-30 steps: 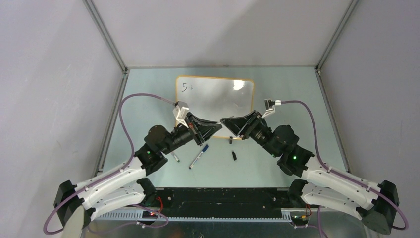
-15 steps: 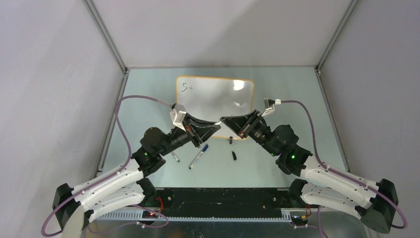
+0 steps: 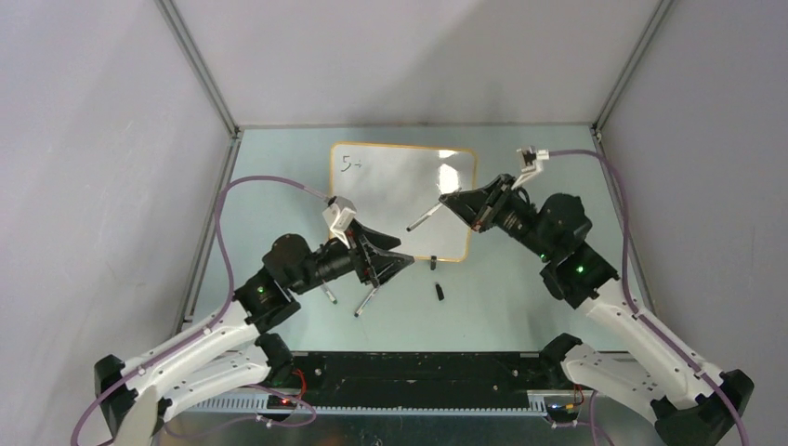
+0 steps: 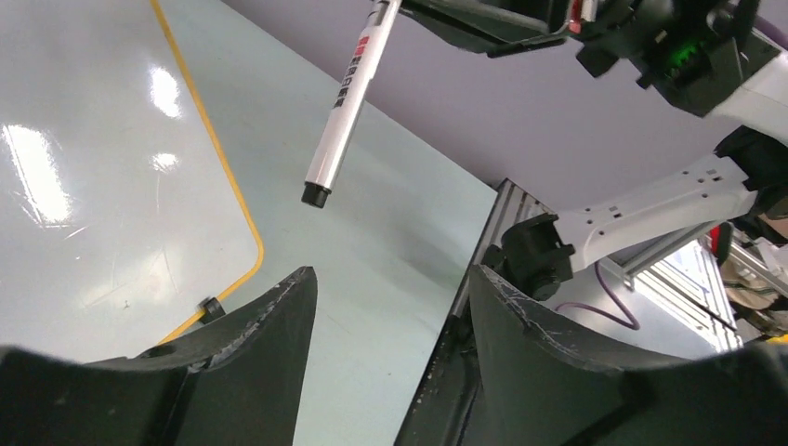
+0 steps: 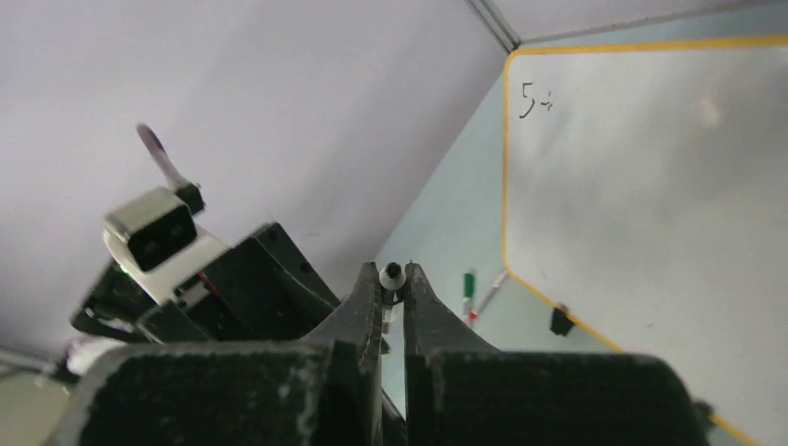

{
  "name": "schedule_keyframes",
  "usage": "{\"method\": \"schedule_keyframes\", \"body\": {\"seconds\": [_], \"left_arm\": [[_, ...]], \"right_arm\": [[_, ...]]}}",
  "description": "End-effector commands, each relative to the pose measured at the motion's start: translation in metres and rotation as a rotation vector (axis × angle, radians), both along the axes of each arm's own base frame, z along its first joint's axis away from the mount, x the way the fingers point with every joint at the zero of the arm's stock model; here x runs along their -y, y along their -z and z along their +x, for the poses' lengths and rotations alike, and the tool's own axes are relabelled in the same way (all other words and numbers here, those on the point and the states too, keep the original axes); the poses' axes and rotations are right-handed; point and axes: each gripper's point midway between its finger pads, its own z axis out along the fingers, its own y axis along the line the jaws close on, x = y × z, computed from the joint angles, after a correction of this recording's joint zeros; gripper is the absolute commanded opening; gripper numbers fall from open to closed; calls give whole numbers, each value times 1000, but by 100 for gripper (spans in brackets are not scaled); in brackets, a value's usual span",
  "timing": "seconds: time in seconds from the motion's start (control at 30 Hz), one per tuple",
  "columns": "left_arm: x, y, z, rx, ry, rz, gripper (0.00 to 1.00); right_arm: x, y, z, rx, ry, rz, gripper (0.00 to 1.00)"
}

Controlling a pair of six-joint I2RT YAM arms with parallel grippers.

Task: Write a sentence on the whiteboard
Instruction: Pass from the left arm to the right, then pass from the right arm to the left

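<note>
The whiteboard [image 3: 401, 200] lies flat at the back of the table, with the sentence's first marks, "5+" [image 3: 351, 164], at its top left corner. My right gripper [image 3: 451, 203] hovers over the board's right side, shut on a white marker [image 3: 426, 218] that slants down and left. The right wrist view shows the marker's end [image 5: 392, 273] pinched between the jaws [image 5: 392, 279]. My left gripper [image 3: 395, 265] stands open and empty just off the board's near edge. In the left wrist view the marker [image 4: 348, 98] hangs above my open left gripper [image 4: 390, 274], clear of both fingers.
Three loose markers [image 3: 327, 294] [image 3: 367, 300] lie on the table under the left gripper. A black cap [image 3: 439, 292] lies nearby, and a black clip foot [image 3: 434, 263] sits at the board's near edge. Grey walls enclose the table.
The two grippers met over the board's near edge. The right one shut on the marker, the left one opened and let go. The right arm then lifted the marker back and right.
</note>
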Motion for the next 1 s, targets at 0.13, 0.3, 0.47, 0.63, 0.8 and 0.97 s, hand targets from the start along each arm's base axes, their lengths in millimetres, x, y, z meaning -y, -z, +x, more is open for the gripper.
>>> {"method": "schedule_keyframes", "body": {"seconds": [0.13,0.3,0.47,0.63,0.8,0.97], "left_arm": [[-5,-39,-12,-66,72,-23,66],[-8,-44,-1,-44,40,12,63],[2,-40,-2,-36,94,32,55],[20,-36,-2,-57,175,39,51],[28,-38,-6,-51,231,27,49],[29,-46,-10,-21,257,1,49]], "right_arm": [[-10,11,-25,118,-328,-305,0],[-14,14,-36,114,-428,-340,0],[-20,5,-50,134,-517,-303,0],[-25,-5,-60,144,-575,-271,0],[-29,-4,-63,131,-590,-283,0],[-32,-1,-64,121,-605,-289,0]]}}
